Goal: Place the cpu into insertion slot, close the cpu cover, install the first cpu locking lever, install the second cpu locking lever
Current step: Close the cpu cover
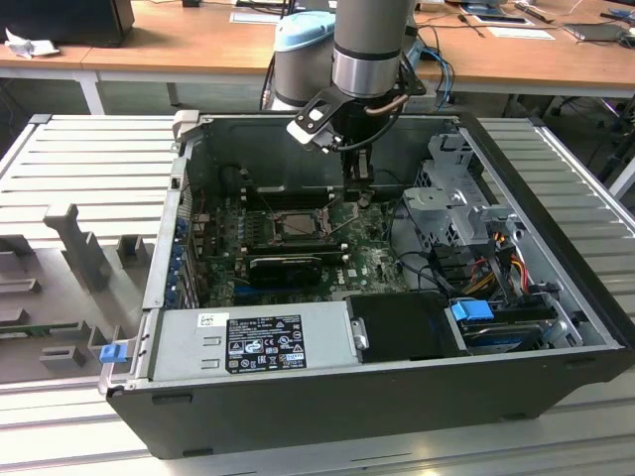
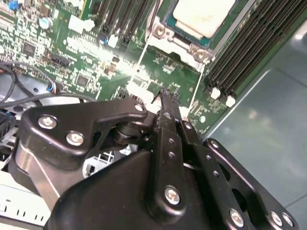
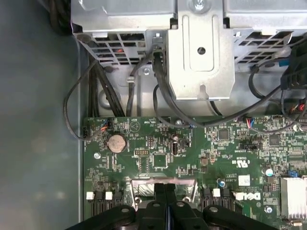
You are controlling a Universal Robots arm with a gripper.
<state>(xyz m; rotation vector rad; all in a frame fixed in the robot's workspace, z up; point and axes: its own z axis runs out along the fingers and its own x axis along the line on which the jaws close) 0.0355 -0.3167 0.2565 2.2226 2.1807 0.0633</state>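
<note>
Fingers [image 2: 169, 139] pressed flat together, nothing between them, so the gripper [image 2: 165, 98] is empty. Tips hang over bare green board [image 3: 192, 158], just beside the socket [image 1: 298, 226], not touching the chip [image 2: 204, 17]. In the exterior view the gripper sits close to the socket, on the exterior view's right of it. The arm comes straight down into the open case [image 1: 397, 397].

Chip lies in the socket, pale metal top up, flat as far as I can see. Step one looks done.

Cover [image 2: 184, 37]: the metal frame stands open, swung away from the chip towards the drive cage. It is still to be closed.

Locking levers: cannot make them out well enough to say latched or free. Count both as left to do.

Beyond the socket, long black memory slots [image 2: 249, 43] run alongside. Farther off in the first wrist view, black cables [image 3: 163, 96] loop from the board up to the grey drive cage [image 3: 201, 48].
</note>
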